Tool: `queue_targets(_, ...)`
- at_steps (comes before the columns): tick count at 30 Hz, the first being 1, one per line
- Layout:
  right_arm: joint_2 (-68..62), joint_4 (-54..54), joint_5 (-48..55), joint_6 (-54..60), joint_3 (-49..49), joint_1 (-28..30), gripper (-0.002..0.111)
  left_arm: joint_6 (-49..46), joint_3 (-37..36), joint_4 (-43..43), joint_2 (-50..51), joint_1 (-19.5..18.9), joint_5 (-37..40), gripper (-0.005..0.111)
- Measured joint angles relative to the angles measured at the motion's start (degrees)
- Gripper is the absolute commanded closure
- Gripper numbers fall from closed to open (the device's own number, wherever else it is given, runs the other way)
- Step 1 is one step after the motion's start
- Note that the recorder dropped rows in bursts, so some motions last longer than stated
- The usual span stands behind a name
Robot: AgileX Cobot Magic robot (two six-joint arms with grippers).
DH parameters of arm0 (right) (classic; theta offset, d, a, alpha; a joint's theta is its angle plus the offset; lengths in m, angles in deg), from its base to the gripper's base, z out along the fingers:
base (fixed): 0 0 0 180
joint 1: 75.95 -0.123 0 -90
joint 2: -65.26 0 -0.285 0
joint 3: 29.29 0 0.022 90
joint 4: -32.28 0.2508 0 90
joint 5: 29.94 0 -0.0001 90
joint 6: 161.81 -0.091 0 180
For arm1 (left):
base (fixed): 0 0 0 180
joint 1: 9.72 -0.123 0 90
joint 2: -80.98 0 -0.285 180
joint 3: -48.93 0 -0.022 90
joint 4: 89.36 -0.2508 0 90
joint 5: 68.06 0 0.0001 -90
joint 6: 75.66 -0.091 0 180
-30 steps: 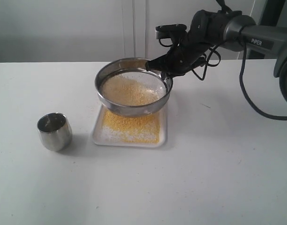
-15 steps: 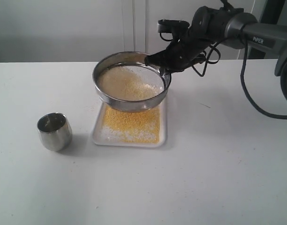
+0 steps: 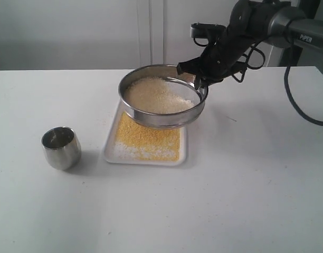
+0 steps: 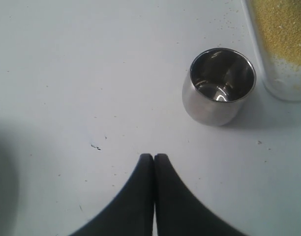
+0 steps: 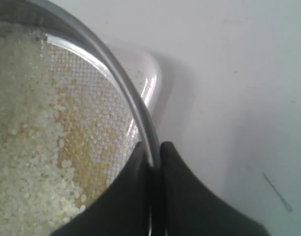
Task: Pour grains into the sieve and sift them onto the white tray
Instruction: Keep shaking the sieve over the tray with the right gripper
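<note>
On my right wrist feed the right fingers [image 5: 133,196] are pinched onto the rim of the sieve [image 5: 116,73], one finger inside the ring and one outside, with the steel wall clamped between them. Just past the tips I see bare mesh with a yellowish tinge, then a bed of off-white grains [image 5: 22,147] covering the rest of the mesh. From the exterior camera the right fingers [image 3: 199,80] grip the far right edge of the sieve [image 3: 161,120], which hangs clear of the tabletop [image 3: 246,184], slightly tilted, over the far end of the white tray [image 3: 145,162]. The tray lies flat on the tabletop and carries a golden-yellow layer of fine grains [image 3: 148,138], with a paler whitish strip along its near edge. On the other feed the left fingers [image 4: 135,196] are pressed together with nothing between them, above bare tabletop. Near them a small steel cup [image 4: 219,86] stands upright, its shiny inside showing, just beside the tray's edge [image 4: 281,83]. In the exterior view the cup [image 3: 61,147] sits left of the tray, apart from it.
</note>
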Motion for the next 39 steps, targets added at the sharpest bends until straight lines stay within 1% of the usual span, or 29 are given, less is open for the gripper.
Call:
queue_targets(1, 0.13, -0.13, 0.85, 1.42, 0.00, -0.06, 0.108, 0.00, 0.00, 0.00, 0.00, 0.00, 0.00, 0.107)
queue_targets(5, -0.42, 0.29, -5.36, -1.38, 0.00, -0.44, 0.108, 0.00, 0.00, 0.00, 0.00, 0.00, 0.00, 0.107)
queue_targets(7, -0.31, 1.42, -2.19, -0.91, 0.00, -0.53, 0.108, 0.00, 0.00, 0.00, 0.00, 0.00, 0.00, 0.107)
queue_targets(9, -0.22, 1.82, 1.72, 3.54, -0.53, -0.53, 0.108, 0.00, 0.00, 0.00, 0.00, 0.00, 0.00, 0.107)
queue_targets(11, -0.64, 1.01, -0.54, 5.18, -0.92, -0.88, 0.108, 0.00, 0.00, 0.00, 0.00, 0.00, 0.00, 0.107)
queue_targets(12, -0.87, 1.03, -2.58, 2.76, -0.92, -0.98, 0.108, 0.00, 0.00, 0.00, 0.00, 0.00, 0.00, 0.107)
queue_targets(13, -0.92, 2.42, -1.65, 0.98, -0.54, -0.98, 0.108, 0.00, 0.00, 0.00, 0.00, 0.00, 0.00, 0.107)
queue_targets(15, -0.31, 3.25, 1.07, 5.75, -0.67, -0.98, 0.108, 0.00, 0.00, 0.00, 0.00, 0.00, 0.00, 0.107)
queue_targets(16, -0.40, 2.75, -1.22, 6.36, -0.77, -1.12, 0.108, 0.00, 0.00, 0.00, 0.00, 0.00, 0.00, 0.107)
queue_targets(17, -1.33, 3.10, -4.82, 2.35, -0.77, -1.22, 0.108, 0.00, 0.00, 0.00, 0.00, 0.00, 0.00, 0.107)
queue_targets(18, -1.61, 3.98, -3.70, 1.33, -0.77, -1.22, 0.108, 0.00, 0.00, 0.00, 0.00, 0.00, 0.00, 0.107)
queue_targets(19, -1.61, 4.57, -0.95, 4.49, -1.05, -1.22, 0.108, 0.00, 0.00, 0.00, 0.00, 0.00, 0.00, 0.107)
queue_targets(20, -1.61, 4.12, -1.01, 6.54, -1.37, -1.22, 0.108, 0.00, 0.00, 0.00, 0.00, 0.00, 0.00, 0.107)
queue_targets(21, -2.09, 3.01, -3.61, 5.62, -1.61, -1.22, 0.108, 0.00, 0.00, 0.00, 0.00, 0.00, 0.00, 0.107)
queue_targets(22, -2.36, 3.80, -3.60, 2.04, -1.61, -1.25, 0.108, 0.00, 0.00, 0.00, 0.00, 0.00, 0.00, 0.107)
queue_targets(23, -2.24, 4.43, -1.60, 1.91, -1.47, -1.25, 0.108, 0.00, 0.00, 0.00, 0.00, 0.00, 0.00, 0.107)
queue_targets(24, -1.84, 4.84, 0.45, 5.16, -1.47, -1.25, 0.108, 0.00, 0.00, 0.00, 0.00, 0.00, 0.00, 0.107)
queue_targets(25, -1.71, 4.50, -1.59, 6.35, -1.47, -1.25, 0.108, 0.00, 0.00, 0.00, 0.00, 0.00, 0.00, 0.107)
queue_targets(26, -2.04, 4.59, -6.61, 4.02, -1.47, -1.58, 0.108, 0.00, 0.00, 0.00, 0.00, 0.00, 0.00, 0.107)
queue_targets(27, -2.04, 5.67, -6.88, 2.16, -1.09, -1.58, 0.108, 0.00, 0.00, 0.00, 0.00, 0.00, 0.00, 0.107)
queue_targets(29, -1.15, 7.86, -2.60, 7.16, -0.77, -1.59, 0.108, 0.00, 0.00, 0.00, 0.00, 0.00, 0.00, 0.107)
queue_targets(30, -1.11, 6.96, -5.57, 10.07, -0.77, -1.90, 0.108, 0.00, 0.00, 0.00, 0.00, 0.00, 0.00, 0.107)
queue_targets(31, -1.60, 6.63, -7.23, 8.02, -0.77, -2.14, 0.108, 0.00, 0.00, 0.00, 0.00, 0.00, 0.00, 0.107)
queue_targets(33, -1.71, 7.91, -4.73, 4.98, -0.69, -2.28, 0.108, 0.00, 0.00, 0.00, 0.00, 0.00, 0.00, 0.107)
queue_targets(35, -1.17, 8.55, 0.31, 9.39, -1.50, -2.52, 0.108, 0.00, 0.00, 0.00, 0.00, 0.00, 0.00, 0.107)
queue_targets(36, -1.17, 8.20, 0.22, 11.48, -2.14, -2.78, 0.108, 0.00, 0.00, 0.00, 0.00, 0.00, 0.00, 0.107)
queue_targets(38, -1.67, 6.93, -6.81, 12.12, -2.69, -3.57, 0.108, 0.00, 0.00, 0.00, 0.00, 0.00, 0.00, 0.107)
queue_targets(39, -2.00, 7.18, -9.86, 9.46, -2.69, -3.72, 0.108, 0.00, 0.00, 0.00, 0.00, 0.00, 0.00, 0.107)
